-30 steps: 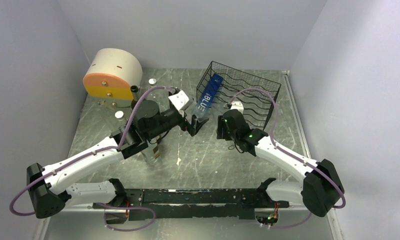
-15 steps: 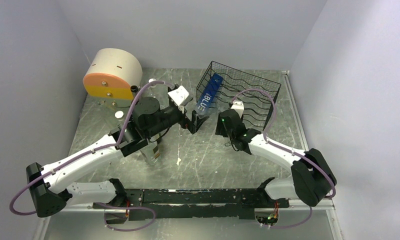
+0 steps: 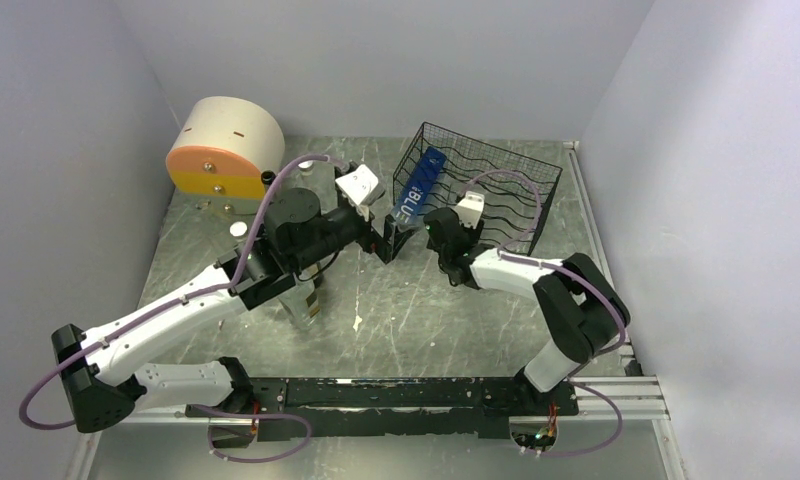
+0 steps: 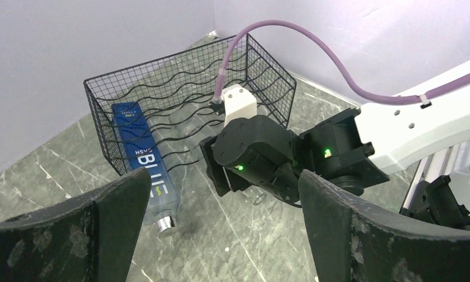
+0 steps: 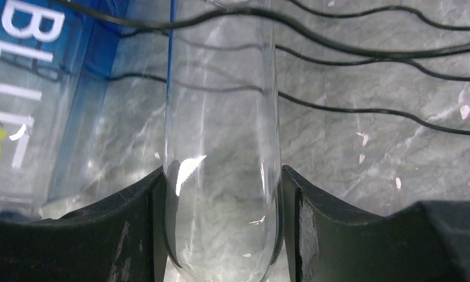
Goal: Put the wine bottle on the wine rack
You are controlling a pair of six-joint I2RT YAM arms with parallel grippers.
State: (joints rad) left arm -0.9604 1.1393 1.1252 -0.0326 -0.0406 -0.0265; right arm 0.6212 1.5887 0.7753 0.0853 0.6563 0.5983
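Note:
The black wire wine rack (image 3: 511, 185) stands at the back right of the table. A blue bottle (image 3: 417, 193) lies in its leftmost row, silver cap (image 4: 165, 224) poking out over the front. My right gripper (image 5: 221, 235) is shut on the rounded end of a clear glass wine bottle (image 5: 221, 135), which points into the rack (image 5: 368, 53) right beside the blue bottle (image 5: 39, 100). My left gripper (image 3: 384, 243) hovers open high above the table, facing the right wrist (image 4: 256, 153), and holds nothing.
A round cream drum with an orange and yellow face (image 3: 226, 150) sits at the back left. Clear bottles with white caps stand near it. A small object (image 3: 306, 305) stands under the left forearm. Grey walls close in the sides and back.
The right arm has folded in and pushed its gripper towards the rack with the clear bottle. The left gripper has crept slightly towards the rack and stays open.

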